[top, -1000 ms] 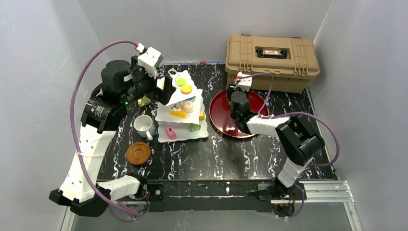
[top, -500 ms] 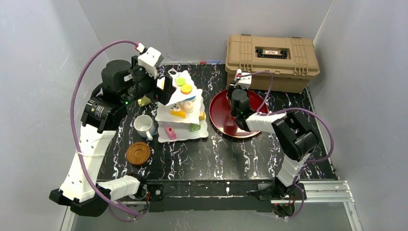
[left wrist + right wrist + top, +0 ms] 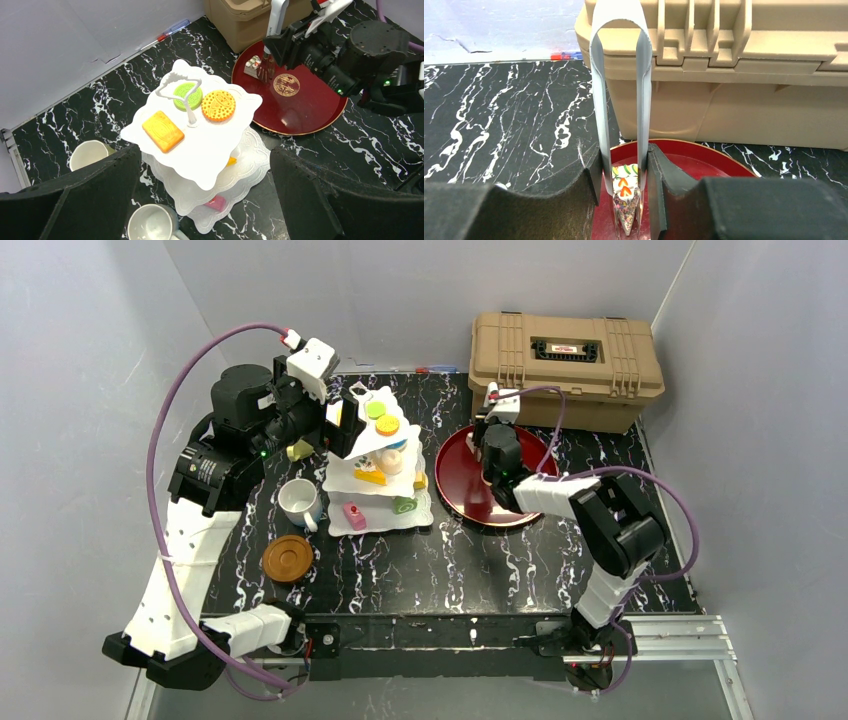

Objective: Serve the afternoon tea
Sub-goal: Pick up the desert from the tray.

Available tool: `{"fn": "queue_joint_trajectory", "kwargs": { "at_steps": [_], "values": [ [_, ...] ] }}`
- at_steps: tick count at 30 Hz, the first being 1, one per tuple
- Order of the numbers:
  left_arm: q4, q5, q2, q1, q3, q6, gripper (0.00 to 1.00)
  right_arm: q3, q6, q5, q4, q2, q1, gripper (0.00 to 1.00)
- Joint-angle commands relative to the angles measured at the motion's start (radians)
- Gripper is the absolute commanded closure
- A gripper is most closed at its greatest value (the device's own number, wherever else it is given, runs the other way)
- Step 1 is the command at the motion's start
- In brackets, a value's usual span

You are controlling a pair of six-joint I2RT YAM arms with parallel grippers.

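On the black marbled counter [image 3: 420, 560], the right tool [image 3: 624, 165] pinched tongs [image 3: 619, 75] round a pastry [image 3: 625, 196] on the tray [image 3: 704, 155] just beneath it, and that thin grip could drop it short of the stand [image 3: 220, 135] just ahead of the spread left tool [image 3: 205, 155].

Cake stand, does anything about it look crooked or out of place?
The cake stand's top tier looks askew: it appears tilted, not parallel to the two tiers below. Its three pastries sit flat on it, and nothing looks spilled.
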Motion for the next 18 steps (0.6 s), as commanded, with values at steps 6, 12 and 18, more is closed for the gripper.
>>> {"fn": "queue_joint_trajectory", "kwargs": {
  "at_steps": [6,12,18],
  "values": [
    [0.001,0.011,-0.001,0.005,0.021,-0.002,0.01,-0.121,-0.018,0.001,-0.116,-0.365,0.070,0.87],
    [-0.002,0.013,-0.002,0.006,0.029,-0.005,0.01,-0.211,0.017,0.033,-0.309,-0.605,0.190,0.88],
    [-0.011,0.004,-0.003,0.006,0.027,-0.015,0.01,-0.210,0.071,0.122,-0.545,-0.788,0.371,0.89]
  ]
}}
